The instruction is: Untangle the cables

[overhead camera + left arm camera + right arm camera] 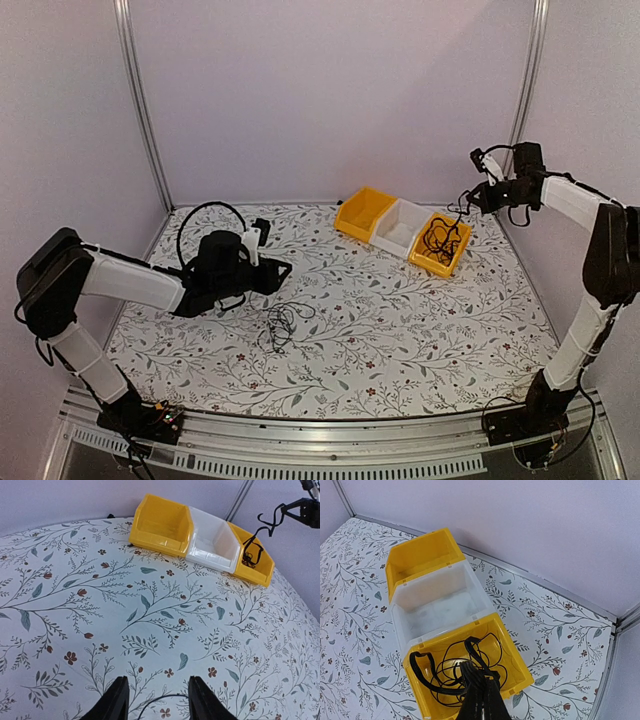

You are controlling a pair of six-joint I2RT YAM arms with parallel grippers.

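One clump of thin black cables [283, 325] lies on the flowered table, just ahead and to the right of my left gripper [275, 272]. The left gripper [159, 700] is open, and a thin cable loop [165, 697] on the cloth shows between its fingers [118, 700], though I can't tell whether they touch it. My right gripper [482, 682] is shut on a bundle of black cables [472, 666], held above the right yellow bin [520, 655]. More cable loops [440, 680] trail down into that bin. From above, the right gripper [468, 200] hangs over this bin [455, 255].
Three bins stand in a row at the back right: a yellow one [363, 213], a white one [400, 225], and the yellow one holding cables. The enclosure walls and metal posts [140, 100] ring the table. Thick black arm cabling [205, 215] arcs above the left arm.
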